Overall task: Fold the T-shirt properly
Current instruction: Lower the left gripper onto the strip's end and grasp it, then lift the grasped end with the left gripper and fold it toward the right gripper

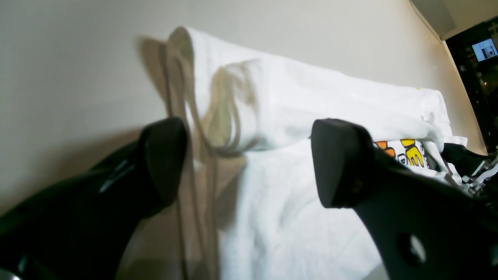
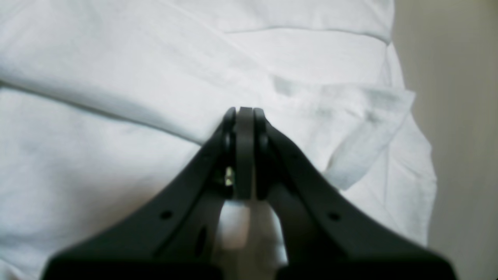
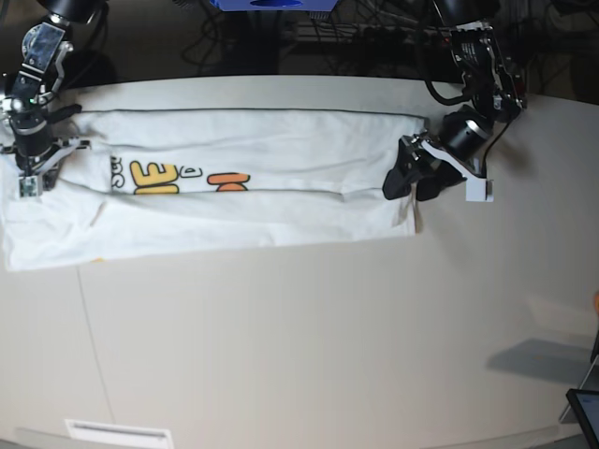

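The white T-shirt (image 3: 253, 201) lies folded lengthwise in a long strip across the far part of the table, with yellow and orange print (image 3: 154, 176) showing in the slit between the folded-in sides. My left gripper (image 3: 404, 182) is open at the strip's right end; in the left wrist view (image 1: 249, 140) its jaws stand wide apart over the cloth edge (image 1: 311, 93). My right gripper (image 3: 33, 173) is at the strip's left end. In the right wrist view (image 2: 245, 112) its jaws are shut, and creases in the white cloth (image 2: 116, 58) run into the tip.
The cream table (image 3: 299, 337) stretches toward the front. Cables and dark equipment (image 3: 356, 28) line the far edge. A white label (image 3: 117, 432) sits at the front edge and a dark device (image 3: 585, 407) at the front right corner.
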